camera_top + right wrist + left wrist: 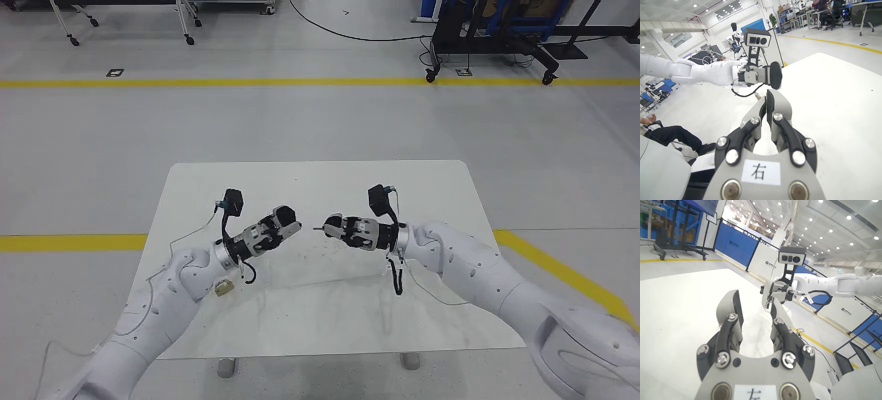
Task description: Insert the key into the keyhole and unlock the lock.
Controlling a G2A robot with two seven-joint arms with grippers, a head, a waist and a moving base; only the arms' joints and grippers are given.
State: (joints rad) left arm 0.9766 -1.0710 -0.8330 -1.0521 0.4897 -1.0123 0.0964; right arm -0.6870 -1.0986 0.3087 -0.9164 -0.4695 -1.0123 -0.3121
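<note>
A: Any writing?
B: White sticker (761,172) w/ one black character on the base of the right gripper (766,95). A matching sticker (755,391) sits on the left gripper (755,300), half cut off. Blue panels (734,244) past the table (420,195) carry a printed logo.
A: Jaws?
B: Left gripper: spread wide, released. Right gripper: pinched tight, and a thin sliver pokes from its tips, prob. the key (318,228).
A: Where?
B: Both hang over the table's middle, tips facing. The key points at the left gripper w/ a gap btwn them. A small tan piece (225,288) lies on the table's front-left part, beside the left forearm (180,285).
A: Materials?
B: Fingers (726,308) are grey metal w/ black ribbed pads (739,308) and round silver screws (722,358). Right arm (829,284) has a glossy white shell, w/ a black boxy camera (792,256) on a bracket over its wrist.
A: Surface, room?
B: Table is matte white w/ rounded corners. Floor is pale grey and glossy. A yellow line (300,82) runs beyond the table's far edge, w/ a black wheeled stand (490,45) past that. Rows of round lamps (849,217) overhead.
</note>
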